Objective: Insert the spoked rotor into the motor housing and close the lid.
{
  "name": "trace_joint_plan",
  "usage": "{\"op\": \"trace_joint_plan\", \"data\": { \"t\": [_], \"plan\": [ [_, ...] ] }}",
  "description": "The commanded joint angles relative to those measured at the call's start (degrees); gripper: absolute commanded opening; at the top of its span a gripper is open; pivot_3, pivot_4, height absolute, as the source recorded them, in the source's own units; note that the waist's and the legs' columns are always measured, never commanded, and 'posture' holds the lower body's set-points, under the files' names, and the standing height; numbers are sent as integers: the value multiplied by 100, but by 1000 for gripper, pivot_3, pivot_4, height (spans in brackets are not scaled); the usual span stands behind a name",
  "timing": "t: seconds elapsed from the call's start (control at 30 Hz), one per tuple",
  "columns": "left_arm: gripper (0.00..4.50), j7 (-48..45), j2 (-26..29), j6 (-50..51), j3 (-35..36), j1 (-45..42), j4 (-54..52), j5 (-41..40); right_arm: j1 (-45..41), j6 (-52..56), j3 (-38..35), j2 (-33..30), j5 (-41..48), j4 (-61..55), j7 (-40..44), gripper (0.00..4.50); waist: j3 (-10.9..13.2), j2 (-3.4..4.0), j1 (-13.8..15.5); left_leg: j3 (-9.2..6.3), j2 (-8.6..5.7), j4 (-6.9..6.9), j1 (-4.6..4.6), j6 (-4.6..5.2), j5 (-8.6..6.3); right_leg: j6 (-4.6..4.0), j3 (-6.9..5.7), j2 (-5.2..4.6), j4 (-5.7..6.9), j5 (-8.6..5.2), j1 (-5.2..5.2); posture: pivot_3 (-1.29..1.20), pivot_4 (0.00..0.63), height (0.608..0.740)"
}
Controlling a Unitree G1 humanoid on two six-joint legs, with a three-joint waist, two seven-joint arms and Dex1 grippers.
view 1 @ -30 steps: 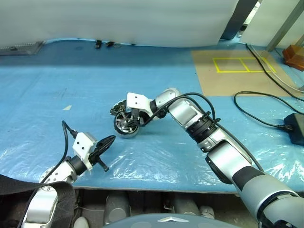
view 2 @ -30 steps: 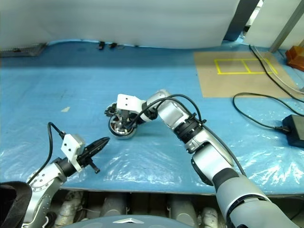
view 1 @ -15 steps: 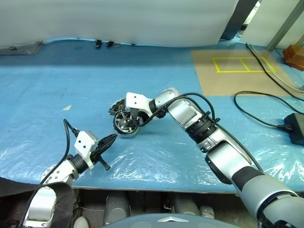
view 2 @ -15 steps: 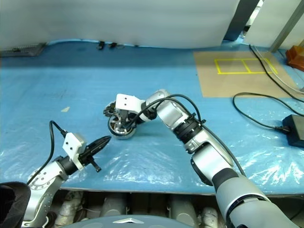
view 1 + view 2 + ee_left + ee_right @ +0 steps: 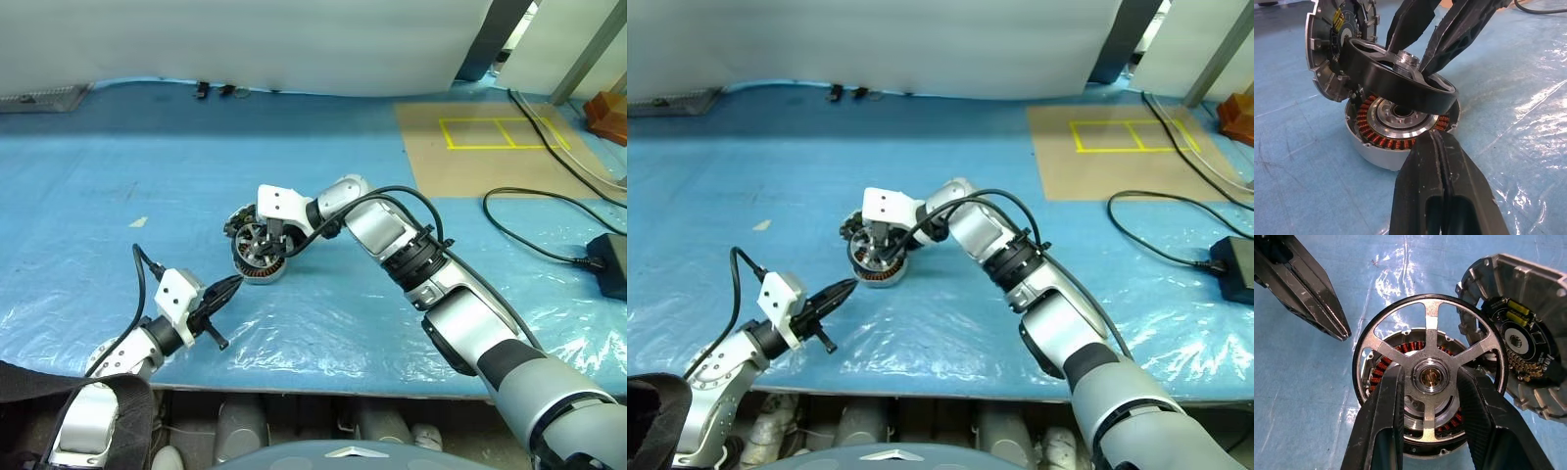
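My right gripper (image 5: 1431, 382) is shut on the hub of the spoked rotor (image 5: 1431, 330), a black-rimmed ring with silver spokes. It holds the rotor just above the motor housing (image 5: 1376, 156), whose copper windings (image 5: 1410, 348) show through the spokes. The rotor hangs slightly tilted over the can and is not seated. The lid (image 5: 1327, 58), a grey disc with dark circuitry inside, stands tilted on edge against the housing's far side. My left gripper (image 5: 227, 287) is shut and empty, its tip pointing at the housing's near side, a short gap away.
Blue plastic sheeting (image 5: 118, 196) covers the table, and its front edge (image 5: 343, 377) runs close to me. A brown board with yellow tape (image 5: 480, 147) lies at the far right. Black cables (image 5: 539, 211) and a black adapter (image 5: 612, 264) lie on the right side.
The right gripper has edged the rotor slightly up and away, so the housing's windings now show below it. The left gripper has stayed in place.
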Motion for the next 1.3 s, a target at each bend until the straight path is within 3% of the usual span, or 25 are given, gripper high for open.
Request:
{"op": "trace_joint_plan", "data": {
  "t": [0.03, 0.8, 1.07, 1.27, 1.3],
  "plan": [
    [0, 26, 8, -24, 7, -10, -68, 4, -209, -93, -132, 12, 38, -38, 31, 1237, 0, 0, 0, 0, 0, 0, 0, 0, 0, 0, 0, 0, 0, 0, 0, 0, 150, 740],
    [0, -8, 35, -43, 1, -57, 8, 19, -22, -326, 64, -154, -173, -62, 250, 1237, 0, 0, 2, 0, 0, 1, 0, 0, 0, 0, 0, 0, 0, 0, 0, 0, 150, 740],
    [0, -8, 37, -33, 0, -62, 16, 20, -54, -300, -93, -45, -107, -36, 150, 3911, 0, 0, -1, 0, 0, 3, 0, 1, 0, 0, 0, 0, 1, 0, 0, 0, 150, 740],
    [0, -5, 37, -19, -10, -77, 24, 25, -148, 22, -458, 86, 201, -77, 108, 3911, 0, 0, 2, 0, 0, 3, 0, 0, 0, 0, 0, 0, 1, 0, 0, 0, 150, 740],
    [0, -8, 38, -19, -12, -80, 26, 24, -134, 104, -509, 110, 257, -91, 91, 3511, 0, 0, 2, 0, 0, 3, 0, 1, 0, 0, 0, 0, 2, 0, 0, 0, 150, 740]
  ]
}}
